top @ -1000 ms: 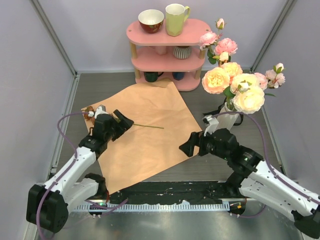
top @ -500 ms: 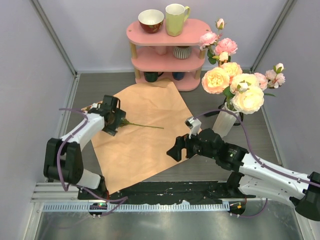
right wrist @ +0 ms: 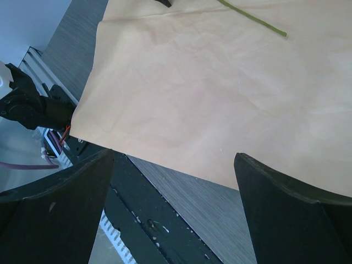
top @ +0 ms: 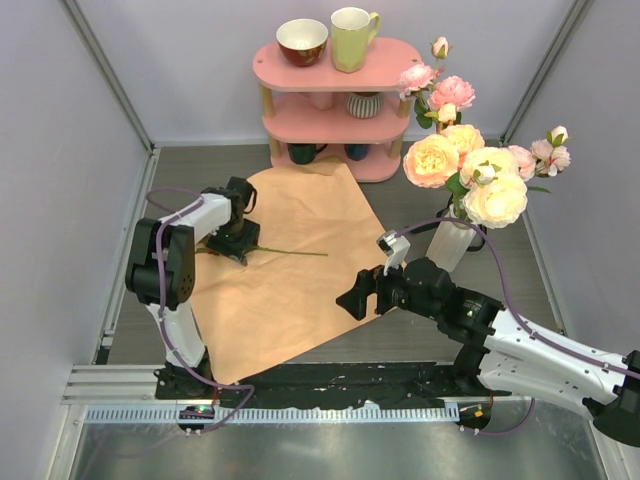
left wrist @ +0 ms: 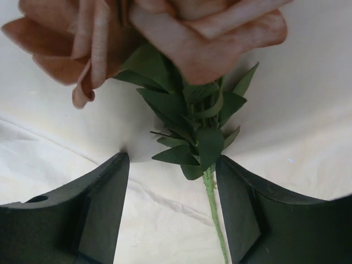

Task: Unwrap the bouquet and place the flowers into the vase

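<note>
Grey table (top: pixel 190 175) under flat tan paper (top: pixel 290 300); at left, left gripper (left wrist: pixel 171 160) part-open astride lone rusty rose (left wrist: pixel 181 33) just below its leaves, likely to pinch foliage and slip; right gripper (top: pixel 352 297) gaping empty over paper's edge; far right, white vase (top: pixel 450 247) crowded, liable to tip.

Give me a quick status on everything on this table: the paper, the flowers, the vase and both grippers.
wrapping paper: unfolded, flat on the table
brown rose: lying on the paper
other flowers: standing in the vase
vase: upright, holding flowers
left gripper: open, astride the rose's stem
right gripper: open, empty, over the paper's edge
</note>
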Tool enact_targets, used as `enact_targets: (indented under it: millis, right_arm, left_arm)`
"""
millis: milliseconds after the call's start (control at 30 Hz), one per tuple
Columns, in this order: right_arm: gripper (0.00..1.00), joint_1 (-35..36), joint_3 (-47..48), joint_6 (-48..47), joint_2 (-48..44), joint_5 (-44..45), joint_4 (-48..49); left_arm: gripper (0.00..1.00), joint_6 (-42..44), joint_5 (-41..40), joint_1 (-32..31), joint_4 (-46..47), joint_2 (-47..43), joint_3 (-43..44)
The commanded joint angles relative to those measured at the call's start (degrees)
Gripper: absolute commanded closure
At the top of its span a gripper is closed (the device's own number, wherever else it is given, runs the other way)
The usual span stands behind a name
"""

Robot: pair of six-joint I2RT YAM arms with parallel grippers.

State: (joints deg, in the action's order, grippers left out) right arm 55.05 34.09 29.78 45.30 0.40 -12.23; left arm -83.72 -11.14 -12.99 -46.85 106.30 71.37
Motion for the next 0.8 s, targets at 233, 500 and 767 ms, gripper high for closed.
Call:
enact_targets:
  millis: [233, 500, 767]
  right_arm:
    - [0.03, 0.24, 0.63, -0.95, -0.39, 1.27, 0.89]
    - [0.03, 0.32, 1.86, -1.48, 1.9, 0.83, 1.07]
    - [0.03, 0.24, 2.47, -1.48, 3.39, 1.79, 1.07]
  left_arm:
    - [0.61, -3.38, -2.48, -0.01, -2.81, 2.86, 2.02]
    - [0.78, -1.8, -8.37, -0.19, -3.77, -1.53, 2.01]
    - [0.98, 1.63, -11.54, -0.54, -2.37, -11.72, -1.14]
